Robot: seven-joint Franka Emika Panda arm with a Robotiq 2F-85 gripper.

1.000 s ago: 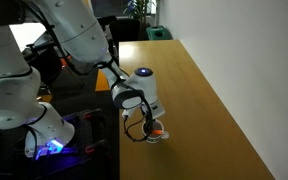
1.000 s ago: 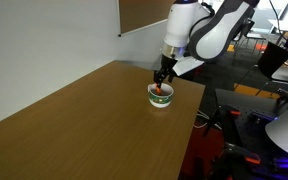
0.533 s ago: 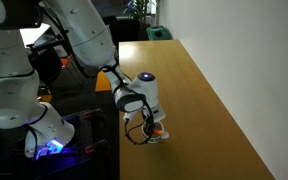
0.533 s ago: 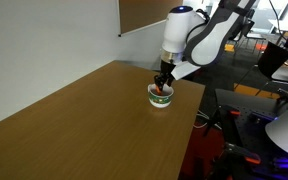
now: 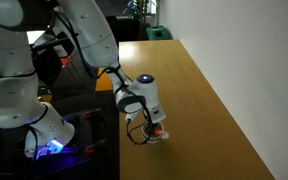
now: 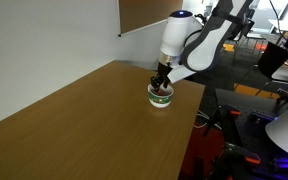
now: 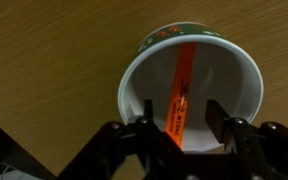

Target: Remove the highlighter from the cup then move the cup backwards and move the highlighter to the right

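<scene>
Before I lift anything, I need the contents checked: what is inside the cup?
An orange highlighter lies slanted inside the cup, one end near the rim. The open end effector straddles it and covers the cup's near part, so anything there is hidden.

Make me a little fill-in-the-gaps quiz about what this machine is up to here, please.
The highlighter in the cup is ___ in colour.
The tool is ___, its fingers on either side of the highlighter.
The cup stands on a ___ table.
Missing words: orange, open, wooden.
</scene>
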